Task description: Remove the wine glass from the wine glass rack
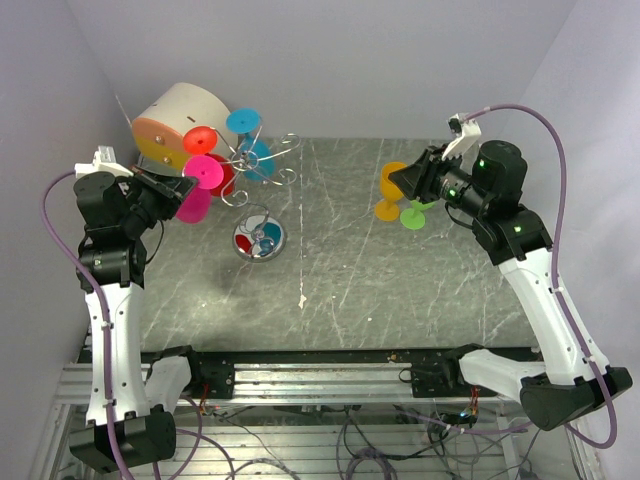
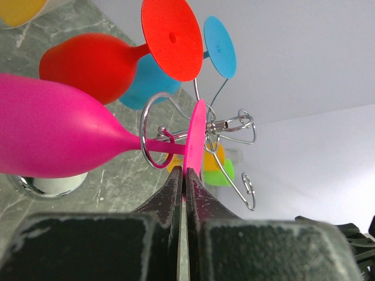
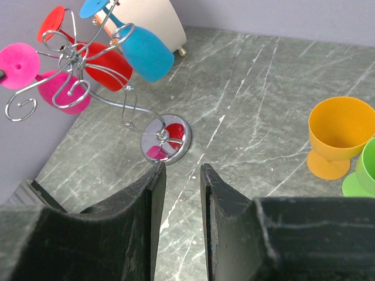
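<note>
Wine glass, pink, is clamped by the rim of its foot in the left claw, stem lying in a loop of the rack, a red glass and a blue glass hung beside it; right claw stands apart, empty, over the table.

Top: high above the wine glass rack, looking down, far.
Left wrist: close beside it.
Right wrist: farther, facing it.
Shared: the rack.
</note>
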Robot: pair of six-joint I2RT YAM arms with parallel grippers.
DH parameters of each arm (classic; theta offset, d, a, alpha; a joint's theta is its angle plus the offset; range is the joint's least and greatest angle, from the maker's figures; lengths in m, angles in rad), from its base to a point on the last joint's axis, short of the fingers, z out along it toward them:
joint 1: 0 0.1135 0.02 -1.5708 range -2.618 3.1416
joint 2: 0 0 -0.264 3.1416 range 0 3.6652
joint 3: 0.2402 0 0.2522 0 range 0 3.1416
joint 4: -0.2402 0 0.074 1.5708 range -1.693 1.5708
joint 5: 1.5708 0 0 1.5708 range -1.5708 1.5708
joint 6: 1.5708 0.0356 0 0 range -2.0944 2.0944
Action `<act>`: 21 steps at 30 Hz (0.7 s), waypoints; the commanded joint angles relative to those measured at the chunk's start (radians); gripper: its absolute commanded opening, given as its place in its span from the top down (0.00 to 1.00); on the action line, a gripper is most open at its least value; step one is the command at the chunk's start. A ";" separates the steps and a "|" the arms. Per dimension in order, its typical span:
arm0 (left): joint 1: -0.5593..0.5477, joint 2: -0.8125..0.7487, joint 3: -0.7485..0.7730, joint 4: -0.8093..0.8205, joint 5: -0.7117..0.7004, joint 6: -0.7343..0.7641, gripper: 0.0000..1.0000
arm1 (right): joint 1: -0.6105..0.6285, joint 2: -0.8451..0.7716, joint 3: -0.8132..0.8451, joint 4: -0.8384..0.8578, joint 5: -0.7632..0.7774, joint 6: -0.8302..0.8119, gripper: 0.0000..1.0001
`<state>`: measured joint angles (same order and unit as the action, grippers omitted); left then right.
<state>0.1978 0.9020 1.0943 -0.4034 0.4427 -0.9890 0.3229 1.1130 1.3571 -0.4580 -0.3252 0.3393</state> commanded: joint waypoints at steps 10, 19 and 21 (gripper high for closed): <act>0.015 -0.050 0.043 -0.013 -0.071 -0.053 0.93 | 0.002 -0.036 -0.019 0.046 0.021 0.003 0.70; 0.015 -0.063 0.062 -0.072 -0.153 -0.037 0.93 | 0.003 -0.037 -0.030 0.054 0.020 -0.003 0.70; 0.015 -0.063 0.060 -0.058 -0.158 -0.042 0.93 | 0.002 -0.038 -0.033 0.056 0.021 -0.004 0.70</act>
<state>0.2005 0.8524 1.1191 -0.4713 0.3214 -1.0298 0.3229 1.0927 1.3376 -0.4297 -0.3172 0.3401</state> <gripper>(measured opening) 0.077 0.299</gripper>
